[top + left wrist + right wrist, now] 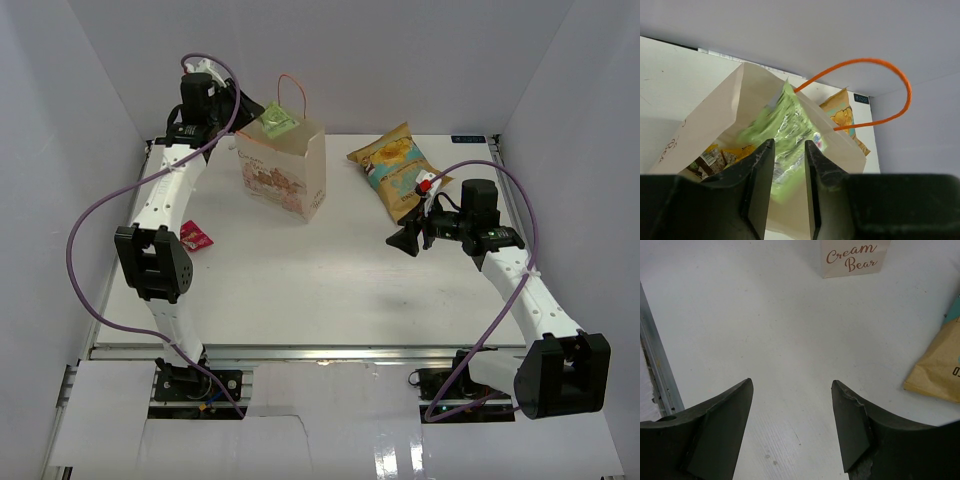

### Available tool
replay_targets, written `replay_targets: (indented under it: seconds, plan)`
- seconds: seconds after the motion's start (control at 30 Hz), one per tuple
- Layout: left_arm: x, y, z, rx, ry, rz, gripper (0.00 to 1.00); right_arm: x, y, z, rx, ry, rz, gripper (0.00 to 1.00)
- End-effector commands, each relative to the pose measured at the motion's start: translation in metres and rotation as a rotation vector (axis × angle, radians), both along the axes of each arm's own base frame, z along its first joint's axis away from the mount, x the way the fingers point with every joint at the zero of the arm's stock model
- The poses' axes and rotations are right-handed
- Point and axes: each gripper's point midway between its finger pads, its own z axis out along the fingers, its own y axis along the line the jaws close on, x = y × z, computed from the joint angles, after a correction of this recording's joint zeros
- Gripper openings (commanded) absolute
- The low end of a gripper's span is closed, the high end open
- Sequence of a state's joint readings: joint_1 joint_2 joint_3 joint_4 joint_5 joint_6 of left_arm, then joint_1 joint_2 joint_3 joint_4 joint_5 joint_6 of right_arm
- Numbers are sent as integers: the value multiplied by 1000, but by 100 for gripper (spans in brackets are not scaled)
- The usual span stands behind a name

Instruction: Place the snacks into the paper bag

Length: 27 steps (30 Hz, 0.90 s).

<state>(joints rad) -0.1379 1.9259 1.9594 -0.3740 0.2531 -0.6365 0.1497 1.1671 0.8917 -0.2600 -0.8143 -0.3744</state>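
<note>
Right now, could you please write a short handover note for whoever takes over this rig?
Left pincer: narrowly parted above the paper bag mouth, green packet at the opening; grip unclear.
Right pincer: open, empty, beside the crisp bag.
Done: several small snacks lie inside the bag.
To do: green packet to drop in; crisp bag and red packet lie on the table.

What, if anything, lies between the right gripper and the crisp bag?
Nothing visible. The open right gripper points at the table, and the crisp bag lies just beside it with no object in the gap.
</note>
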Motion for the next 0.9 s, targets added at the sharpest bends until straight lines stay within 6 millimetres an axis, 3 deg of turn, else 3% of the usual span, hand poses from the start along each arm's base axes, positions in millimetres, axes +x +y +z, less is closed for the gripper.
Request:
replay_targets:
  seconds: [0.0, 0.2, 0.33, 0.4, 0.43, 0.47, 0.5, 0.53, 0.57, 0.6, 0.63, 0.67, 0.7, 0.73, 0.8, 0.83, 0.87]
  plan:
    - [-7, -4, 40, -6, -80, -20, 42, 7, -2, 10, 5, -47, -3, 70]
    - [-11, 5, 75, 12, -146, 18, 52, 7, -2, 12, 9, -46, -5, 70]
    - [-26, 41, 105, 53, -184, 152, 53, 7, -2, 13, 9, -49, -7, 70]
    - [-36, 66, 92, 69, -142, 235, 53, 7, -3, 12, 9, -46, -9, 70]
    - [-59, 84, 111, 70, -180, 313, 54, 7, -3, 11, 8, -45, -10, 70]
    - [-66, 102, 69, 93, -93, 362, 54, 7, -3, 11, 7, -47, -11, 70]
    - [-78, 113, 57, 78, -65, 404, 55, 7, -3, 10, 7, -44, -12, 70]
    - [-104, 125, 69, 57, -99, 443, 56, 6, -3, 7, 6, -38, -13, 70]
    - [-116, 134, 50, 48, -60, 468, 57, 6, -3, 6, 5, -34, -15, 71]
    - [-131, 165, -10, 49, 69, 546, 57, 7, -3, 5, 7, -33, -16, 71]
    - [-144, 173, -30, 7, 117, 581, 57, 7, -4, 3, 6, -25, -19, 71]
    - [-164, 188, -38, -26, 125, 613, 59, 7, -4, 1, 5, -22, -19, 71]
    - [-174, 194, -61, -43, 175, 628, 61, 7, -4, 0, 4, -21, -19, 71]
    - [-192, 197, -110, -50, 281, 650, 62, 7, -4, -1, 2, -17, -19, 71]
    - [-209, 199, -140, -67, 343, 651, 65, 7, -4, -3, 0, -14, -18, 71]
    - [-219, 198, -167, -60, 403, 654, 67, 8, -4, -6, -2, -8, -18, 71]
    - [-223, 198, -176, -64, 426, 654, 67, 8, -4, -7, -1, -1, -17, 71]
